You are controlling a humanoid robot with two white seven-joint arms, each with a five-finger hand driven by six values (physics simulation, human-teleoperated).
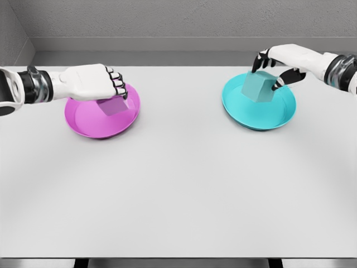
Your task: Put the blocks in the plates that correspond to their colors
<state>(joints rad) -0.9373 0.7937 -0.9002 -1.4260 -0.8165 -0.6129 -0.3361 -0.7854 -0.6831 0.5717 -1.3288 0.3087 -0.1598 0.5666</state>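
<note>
Teal block (259,88) over teal plate (245,114) (unlabelled)

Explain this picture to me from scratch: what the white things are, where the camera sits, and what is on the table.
This is a computer-simulated scene, seen from a camera on a humanoid robot's head, looking down at a white table. The white shapes coming in from both sides are the robot's own arms, each ending in a five-finger hand.

Two shallow plates sit on the table: a pink plate on the left and a teal plate on the right. The left hand is curled over a pink block above the pink plate. The right hand has its fingers on a teal block, which sits tilted over the teal plate.

So each block is at the plate of its own color. Whether the blocks already rest on the plates is hard to tell from this one view.
</note>
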